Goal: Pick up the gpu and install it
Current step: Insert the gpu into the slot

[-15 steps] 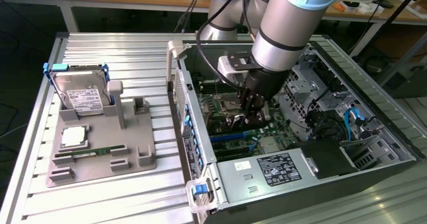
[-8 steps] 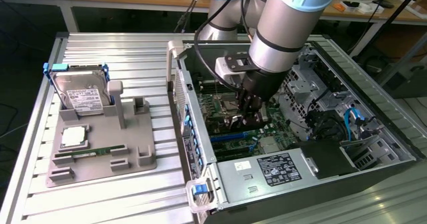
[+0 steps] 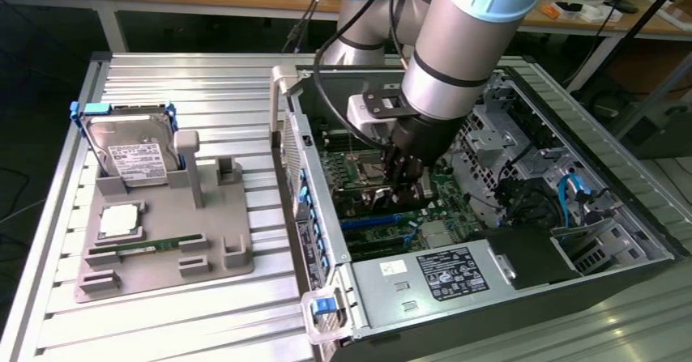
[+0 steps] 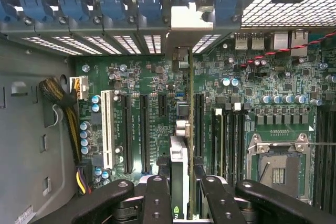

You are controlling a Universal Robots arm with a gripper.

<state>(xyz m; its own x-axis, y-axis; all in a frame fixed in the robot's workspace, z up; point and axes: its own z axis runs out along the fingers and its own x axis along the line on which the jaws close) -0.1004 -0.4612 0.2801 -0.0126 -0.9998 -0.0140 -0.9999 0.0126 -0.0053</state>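
Gpu (image 4: 178,169) sits clamped edge-on in the narrowly parted pincer (image 4: 181,203).

gpu (image 4: 179,153) partly behind end effector (image 4: 184,184), arm (image 3: 465,38) cropped

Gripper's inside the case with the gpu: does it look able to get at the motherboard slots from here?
Probably yes. The gripper holds the gpu edge-on over the motherboard; the cable bundle lies off to one side, and nothing crosses the slots.
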